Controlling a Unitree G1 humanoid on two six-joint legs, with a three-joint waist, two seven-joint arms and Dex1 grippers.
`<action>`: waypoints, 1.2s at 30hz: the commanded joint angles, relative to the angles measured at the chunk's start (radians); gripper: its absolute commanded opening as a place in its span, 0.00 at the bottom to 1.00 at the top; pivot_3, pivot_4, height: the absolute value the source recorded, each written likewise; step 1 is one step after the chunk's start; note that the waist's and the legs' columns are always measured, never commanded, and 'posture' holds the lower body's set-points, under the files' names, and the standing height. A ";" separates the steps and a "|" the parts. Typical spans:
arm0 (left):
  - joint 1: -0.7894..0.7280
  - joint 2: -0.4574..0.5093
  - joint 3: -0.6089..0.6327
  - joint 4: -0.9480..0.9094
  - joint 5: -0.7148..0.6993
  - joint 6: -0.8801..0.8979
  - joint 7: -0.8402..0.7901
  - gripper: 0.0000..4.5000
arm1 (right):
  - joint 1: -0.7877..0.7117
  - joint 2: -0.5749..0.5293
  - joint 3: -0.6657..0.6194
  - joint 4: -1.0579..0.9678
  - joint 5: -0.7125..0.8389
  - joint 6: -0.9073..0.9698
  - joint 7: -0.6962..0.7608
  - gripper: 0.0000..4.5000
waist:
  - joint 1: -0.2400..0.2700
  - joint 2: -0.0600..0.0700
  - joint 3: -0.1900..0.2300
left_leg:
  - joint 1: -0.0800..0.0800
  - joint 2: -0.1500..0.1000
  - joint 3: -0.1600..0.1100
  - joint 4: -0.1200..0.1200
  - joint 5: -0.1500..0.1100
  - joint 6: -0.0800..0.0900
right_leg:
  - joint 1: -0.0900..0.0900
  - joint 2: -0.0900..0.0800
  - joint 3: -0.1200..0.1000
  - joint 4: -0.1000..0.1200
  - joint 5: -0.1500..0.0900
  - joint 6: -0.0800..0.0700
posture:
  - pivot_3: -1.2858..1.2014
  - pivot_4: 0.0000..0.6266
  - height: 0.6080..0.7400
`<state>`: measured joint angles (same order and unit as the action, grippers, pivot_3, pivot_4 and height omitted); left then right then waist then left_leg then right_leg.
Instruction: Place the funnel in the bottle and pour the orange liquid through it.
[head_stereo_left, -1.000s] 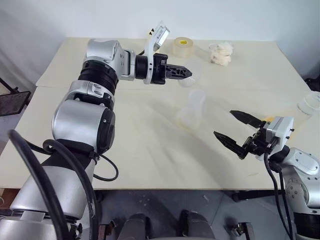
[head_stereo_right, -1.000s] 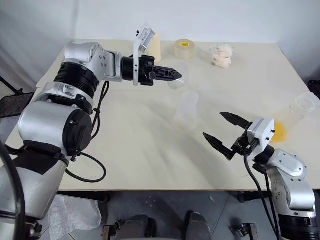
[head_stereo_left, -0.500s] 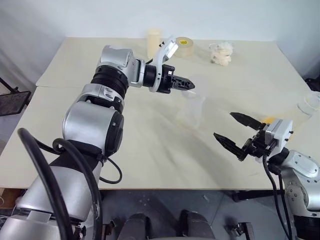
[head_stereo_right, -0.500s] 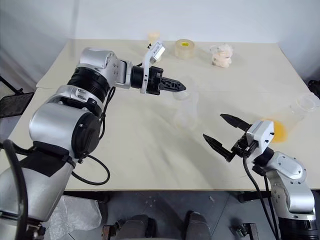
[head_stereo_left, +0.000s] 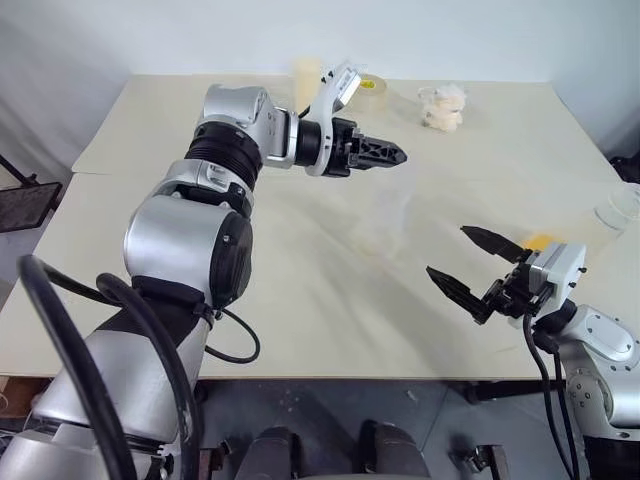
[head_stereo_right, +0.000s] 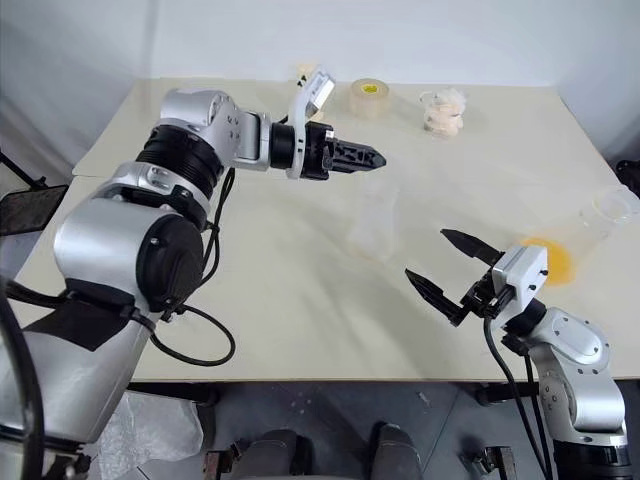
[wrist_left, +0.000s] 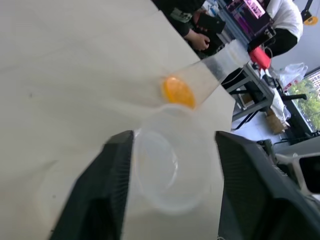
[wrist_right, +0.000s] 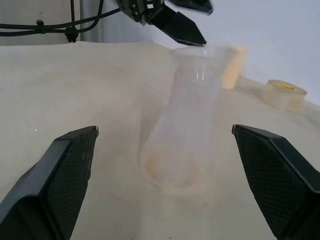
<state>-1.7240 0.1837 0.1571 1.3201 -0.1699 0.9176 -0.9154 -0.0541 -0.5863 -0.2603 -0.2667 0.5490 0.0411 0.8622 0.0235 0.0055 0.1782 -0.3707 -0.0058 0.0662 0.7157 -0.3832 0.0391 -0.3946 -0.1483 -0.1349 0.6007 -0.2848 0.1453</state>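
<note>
The funnel sits in the bottle mid-table, both the left gripper above it and the right gripper at four o'clock spread empty, so the orange liquid, at three o'clock, remains unpoured.

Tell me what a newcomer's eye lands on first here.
The left hand hovers open above the translucent whitish conical plastic bottle at mid-table, with the small clear plastic funnel seated in its neck. Near the table's right edge, bright orange liquid pools in a clear cup. The right hand waits open nearby.
</note>
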 joint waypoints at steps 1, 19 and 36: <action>-0.061 0.007 0.037 -0.012 -0.025 -0.007 0.008 0.91 | -0.006 -0.003 -0.028 -0.015 0.006 -0.022 0.001 1.00 | 0.000 0.000 0.000 | 0.000 0.000 0.000 0.000 0.000 0.000 | 0.000 0.000 0.000 0.000 0.000 0.000 | 0.52 0.24 1.00; 0.420 0.265 -0.038 -0.571 -0.063 -0.355 -0.372 0.99 | 0.179 0.039 -0.209 -0.265 -0.074 0.108 -0.352 1.00 | 0.003 0.001 0.000 | -0.001 0.001 -0.003 0.002 0.000 -0.001 | -0.003 -0.001 0.002 0.005 0.000 0.000 | 0.52 0.24 1.00; 1.029 0.295 0.079 -0.975 -0.341 -0.726 -0.594 0.99 | 0.269 0.134 -0.390 -0.337 -0.082 0.289 -0.655 1.00 | 0.000 0.002 -0.001 | 0.004 0.001 -0.005 0.002 0.000 0.000 | -0.001 0.000 0.006 0.007 0.000 0.000 | 0.52 0.24 1.00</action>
<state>-0.7010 0.4707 0.2289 0.3866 -0.4782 0.2064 -1.4993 0.2205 -0.4336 -0.6049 -0.6115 0.4702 0.3339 0.2210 0.0231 0.0070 0.1777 -0.3672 -0.0051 0.0616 0.7178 -0.3835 0.0389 -0.3956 -0.1487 -0.1292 0.6071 -0.2850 0.1449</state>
